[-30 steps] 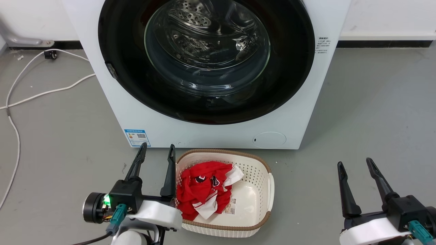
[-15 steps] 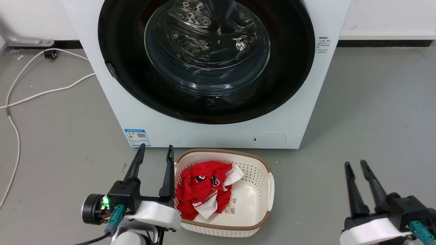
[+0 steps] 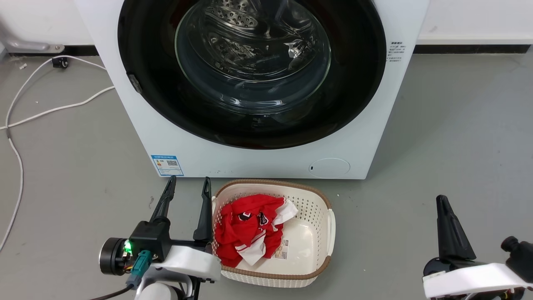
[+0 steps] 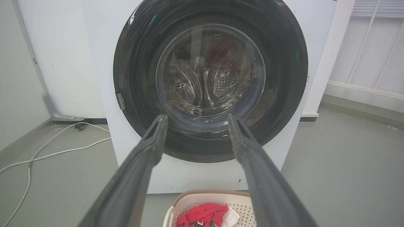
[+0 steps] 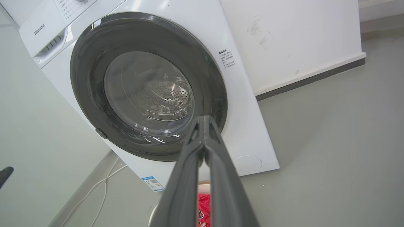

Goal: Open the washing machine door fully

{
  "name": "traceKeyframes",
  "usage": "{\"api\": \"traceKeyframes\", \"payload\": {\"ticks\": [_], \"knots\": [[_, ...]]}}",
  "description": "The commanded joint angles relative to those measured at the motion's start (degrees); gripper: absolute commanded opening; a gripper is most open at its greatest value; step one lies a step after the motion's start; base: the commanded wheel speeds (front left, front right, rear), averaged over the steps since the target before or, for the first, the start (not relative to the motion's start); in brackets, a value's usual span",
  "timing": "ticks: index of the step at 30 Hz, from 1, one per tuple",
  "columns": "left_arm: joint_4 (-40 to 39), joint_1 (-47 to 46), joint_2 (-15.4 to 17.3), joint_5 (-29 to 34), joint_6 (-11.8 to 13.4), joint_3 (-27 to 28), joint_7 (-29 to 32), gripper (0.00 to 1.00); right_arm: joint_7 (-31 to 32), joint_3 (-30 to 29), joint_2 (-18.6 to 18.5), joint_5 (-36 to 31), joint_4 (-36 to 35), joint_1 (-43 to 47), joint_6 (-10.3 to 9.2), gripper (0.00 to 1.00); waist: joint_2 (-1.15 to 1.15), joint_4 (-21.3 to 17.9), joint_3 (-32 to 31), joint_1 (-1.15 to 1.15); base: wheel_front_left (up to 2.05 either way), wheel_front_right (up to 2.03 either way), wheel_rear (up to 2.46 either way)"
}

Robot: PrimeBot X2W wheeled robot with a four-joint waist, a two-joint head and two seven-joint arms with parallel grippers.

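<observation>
Head view: left fingers (image 3: 165,201) apart, holding nothing, low over floor (image 3: 458,125); basket (image 3: 272,183) with red clothes (image 3: 245,233) just beside their right-hand one. Washing machine door (image 3: 150,91) ahead of both pairs, well apart from tips, lying flush against washing machine (image 3: 258,160). Right wrist view: right fingers (image 5: 197,142) pressed together, empty, pointing toward door's lower rim.

Head camera: high, facing forward and down on the boxy white front-loading washing machine (image 3: 250,162) and grey floor (image 3: 458,125). Left wrist camera: low, near, square to the glossy black round door (image 4: 210,78). Right wrist camera: low, offset right, tilted. All three share the door.
</observation>
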Motion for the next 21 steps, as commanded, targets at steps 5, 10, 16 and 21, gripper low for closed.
{"api": "traceKeyframes", "payload": {"ticks": [5,10,16,21], "knots": [[-0.4,-0.5,0.0,-0.3,0.4,0.1,-0.3,1.00,1.9,0.2,0.2,19.5,-1.2,-1.3,-0.02,0.00,0.00,-0.1,0.6,0.00,0.00,0.00,0.00],[-0.6,-1.0,0.0,-0.6,0.7,0.1,-0.3,1.00,5.2,-1.5,0.1,42.2,-2.5,-3.4,-0.01,0.00,0.00,-0.2,1.5,0.00,0.00,0.00,0.00],[-1.1,-1.9,0.0,-0.9,1.4,0.2,-0.3,1.00,12.5,-5.4,-0.9,59.5,-1.1,-9.5,-0.01,0.00,0.00,-0.6,2.9,0.00,0.00,0.00,0.00],[-1.5,-3.0,0.0,-1.1,2.0,0.1,-0.2,1.00,18.0,-7.5,-4.2,66.4,2.5,-19.0,-0.01,0.00,0.00,-1.0,4.5,0.00,0.00,0.00,0.00]]}}
